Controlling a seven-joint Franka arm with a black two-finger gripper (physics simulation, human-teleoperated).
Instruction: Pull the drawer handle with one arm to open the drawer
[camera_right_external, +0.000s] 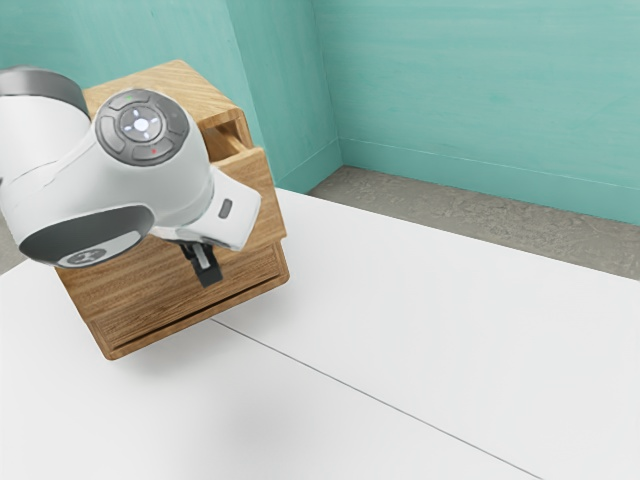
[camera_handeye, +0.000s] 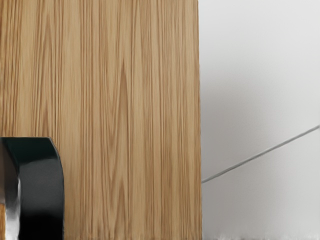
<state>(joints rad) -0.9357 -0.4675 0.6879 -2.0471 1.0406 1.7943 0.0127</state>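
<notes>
Farthest to the exterior view's left, my arm (camera_right_external: 110, 190) hangs in front of the cabinet (camera_right_external: 170, 300) and covers much of its face. Just below the wrist, my hand (camera_right_external: 203, 262) shows as a dark stub close to the cabinet's front, about halfway down. I cannot tell from here how wide it is set or whether it has hold of anything. In the wrist view, what I take for my gripper's finger, a black curved shape, sits in front of the wood grain, though I would not swear to it. To the right of the arm, the drawer (camera_right_external: 252, 185) at the top of the cabinet seems to stand a little way out, with a dark gap behind its front panel. Right of the cabinet the white counter (camera_right_external: 430, 330) runs on, crossed by a thin seam (camera_right_external: 370, 395). My worry is the grip: if the hand only catches the handle's edge, a pull could slip off. The cabinet also sits skewed to the seam, so pulling off the drawer's own line could jam it, or drag the whole cabinet across the counter.
</notes>
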